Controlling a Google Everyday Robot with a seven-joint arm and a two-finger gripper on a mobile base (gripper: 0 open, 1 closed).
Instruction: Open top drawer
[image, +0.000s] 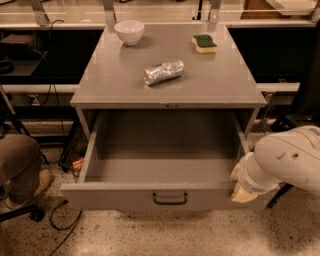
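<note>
The top drawer (125, 197) of the grey metal cabinet stands pulled far out toward me. Its flat front panel carries a small dark loop handle (170, 198) at centre, and its plain grey inside (160, 169) holds nothing. My white arm (285, 162) comes in from the right. My gripper (243, 192) is at the arm's cream-coloured end, against the right end of the drawer front, to the right of the handle. The lower drawers are hidden beneath the open drawer.
On the cabinet top (115, 75) lie a white bowl (129, 31), a green and yellow sponge (204, 43) and a silver can (163, 72). A person's leg and shoe (20, 172) are at the left. Cables lie on the speckled floor (65, 220).
</note>
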